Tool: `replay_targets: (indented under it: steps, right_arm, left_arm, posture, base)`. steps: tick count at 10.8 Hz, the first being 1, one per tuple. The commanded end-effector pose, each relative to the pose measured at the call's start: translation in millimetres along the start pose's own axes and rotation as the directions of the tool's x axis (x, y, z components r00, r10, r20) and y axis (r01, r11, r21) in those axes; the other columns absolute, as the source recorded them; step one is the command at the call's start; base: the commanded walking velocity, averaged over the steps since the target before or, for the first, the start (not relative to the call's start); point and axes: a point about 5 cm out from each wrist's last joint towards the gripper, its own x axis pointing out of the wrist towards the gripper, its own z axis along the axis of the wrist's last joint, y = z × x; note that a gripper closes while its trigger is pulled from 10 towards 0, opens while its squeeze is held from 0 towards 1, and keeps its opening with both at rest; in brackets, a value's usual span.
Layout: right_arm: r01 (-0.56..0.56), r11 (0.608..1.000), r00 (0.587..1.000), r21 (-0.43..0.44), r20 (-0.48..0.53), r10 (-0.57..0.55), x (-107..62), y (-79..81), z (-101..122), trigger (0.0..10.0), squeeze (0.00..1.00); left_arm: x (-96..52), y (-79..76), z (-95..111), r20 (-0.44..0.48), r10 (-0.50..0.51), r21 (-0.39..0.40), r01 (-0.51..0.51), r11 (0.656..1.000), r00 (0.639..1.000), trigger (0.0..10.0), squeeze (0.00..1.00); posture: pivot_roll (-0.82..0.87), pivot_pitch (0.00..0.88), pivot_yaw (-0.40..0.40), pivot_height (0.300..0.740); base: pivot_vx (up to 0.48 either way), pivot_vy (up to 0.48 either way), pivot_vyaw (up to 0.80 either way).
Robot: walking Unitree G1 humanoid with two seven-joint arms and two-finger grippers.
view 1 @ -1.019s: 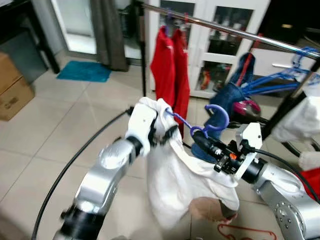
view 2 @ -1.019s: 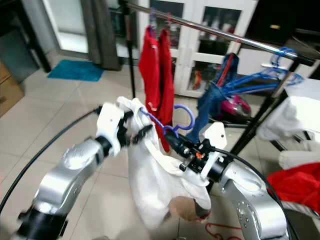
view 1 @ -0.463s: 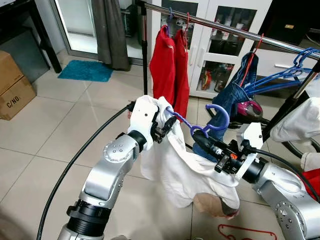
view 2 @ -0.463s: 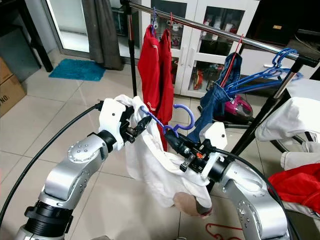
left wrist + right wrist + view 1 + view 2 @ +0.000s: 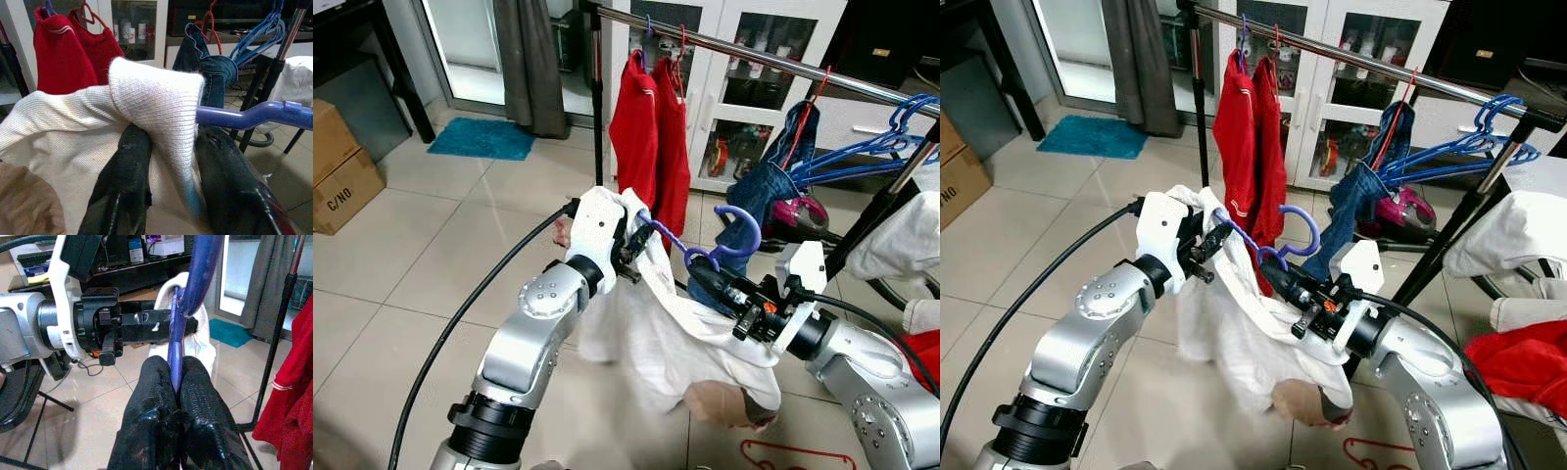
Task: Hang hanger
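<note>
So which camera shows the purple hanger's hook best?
The left eye view: the purple hanger's hook curls in full above the right gripper. The right eye view matches. The right wrist view shows its stem pinched; the left wrist view one arm.

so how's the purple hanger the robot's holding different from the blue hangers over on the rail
The purple hanger is held off the rail, gripped by the right gripper; the blue hangers hook over the rail. The purple hanger carries a white garment, between the left gripper's open fingers; the blue hangers look bare. The purple hanger is alone; the blue hangers sit bunched together. Both have curved hooks.
</note>
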Motion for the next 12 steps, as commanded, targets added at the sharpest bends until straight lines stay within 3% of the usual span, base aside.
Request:
replay_targets:
  steps: [1, 6, 9, 12]
  right_arm:
    - [-0.038, 0.999, 0.999, -0.015, 0.024, 0.039, -1.1, 4.0, 4, 10.0, 0.0]
    - [-0.045, 0.999, 0.999, -0.021, 0.004, 0.045, -3.0, 3.2, 2, 10.0, 0.0]
    - [0.041, 0.996, 0.995, -0.073, -0.088, -0.048, -5.3, -8.6, -7, 10.0, 0.0]
    - [0.072, 0.987, 0.958, -0.147, -0.264, -0.109, -13.3, -14.2, -31, 10.0, 0.0]
  left_arm:
    - [1.6, -0.3, -1, -0.004, 0.004, -0.006, -0.004, 1.0, 1.0, 0.0, 0.0]
    - [0.7, -0.8, 0, -0.002, 0.003, -0.015, -0.003, 1.0, 1.0, 0.0, 0.0]
    - [-5.7, 5.3, 9, 0.005, -0.012, 0.011, 0.012, 1.0, 1.0, 0.0, 0.0]
    - [-15.9, 20.5, 27, 0.012, -0.04, 0.064, 0.039, 0.997, 0.999, 0.0, 0.0]
  posture:
    - [-0.01, 0.026, -0.023, 0.74]
    - [-0.01, 0.033, -0.031, 0.74]
    - [-0.01, 0.034, -0.03, 0.74]
    - [-0.01, 0.037, -0.027, 0.74]
  base:
    - [0.0, 0.0, 0.0]
    - [0.0, 0.0, 0.0]
    - [0.0, 0.0, 0.0]
    - [0.0, 0.0, 0.0]
